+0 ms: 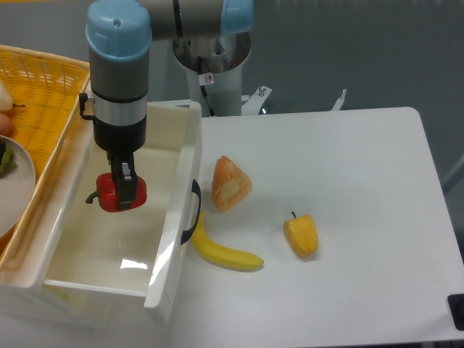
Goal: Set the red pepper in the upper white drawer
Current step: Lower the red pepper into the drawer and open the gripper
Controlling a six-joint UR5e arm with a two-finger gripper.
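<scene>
Task status, late stage: red pepper [116, 193] pinched in the gripper [125, 190], hanging inside the walls of the upper white drawer [176, 217] at left of frame; remaining, by appearance, lowering, release and withdrawal.

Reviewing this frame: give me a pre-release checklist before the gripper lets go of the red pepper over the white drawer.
1. Held item is the red pepper, not the yellow pepper: ok.
2. Gripper shut on it: ok.
3. Pepper inside the upper white drawer walls: ok.
4. Drawer open: ok.
5. Drawer floor below is free: ok.
6. Pepper resting on the floor or hanging above it: hanging.
</scene>
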